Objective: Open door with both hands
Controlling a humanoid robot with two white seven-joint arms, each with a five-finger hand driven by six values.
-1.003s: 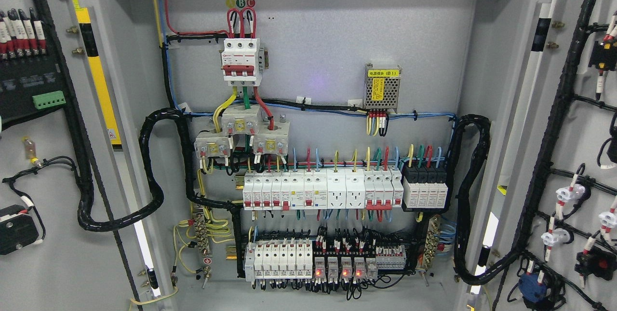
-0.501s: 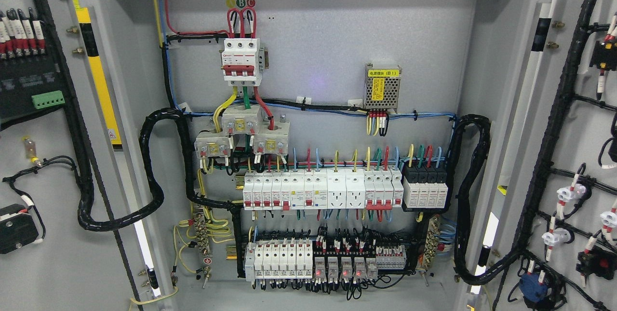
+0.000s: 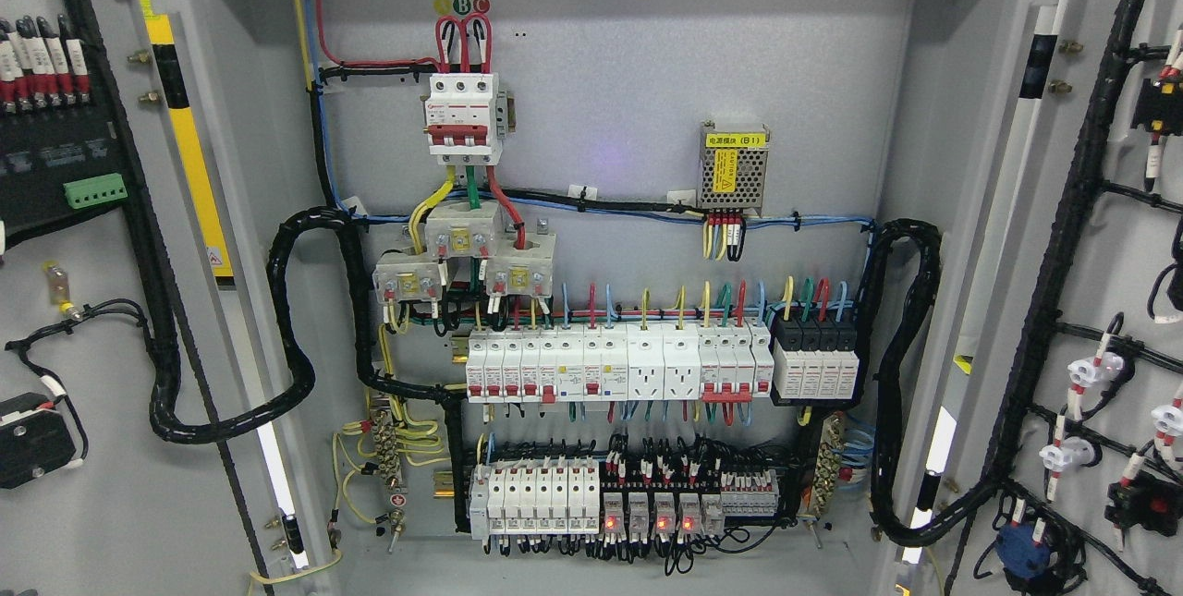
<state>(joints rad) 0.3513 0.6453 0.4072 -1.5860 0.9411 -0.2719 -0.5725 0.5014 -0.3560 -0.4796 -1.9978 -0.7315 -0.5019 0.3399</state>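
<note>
1. Grey steel fills the head view: an electrical cabinet (image 3: 610, 97) stands with both its doors swung wide, its wiring bare to the camera.

2. The left door (image 3: 83, 485) lies left of the cabinet's back panel, its inner face turned toward the camera and carrying a green terminal block (image 3: 95, 190) and a black cable loom (image 3: 231, 393).

3. The right door (image 3: 1109, 254) lies right of the back panel, likewise showing its inner face, strung with black looms and white connectors (image 3: 1091, 372).

4. Each door's long axis runs upright, hinged at the cabinet's side walls.

5. Neither hand of the robot shows anywhere in the view, so which arm is nearer either door cannot be told, nor whether the hands are released, clenched or grasping anything.

6. On the back panel, a red-and-white main breaker (image 3: 464, 118) sits above rows of white breakers (image 3: 610, 365), with a small power supply (image 3: 733, 167) to its right.

7. Judged from how the doors stand, the opening looks done or all but done.
</note>
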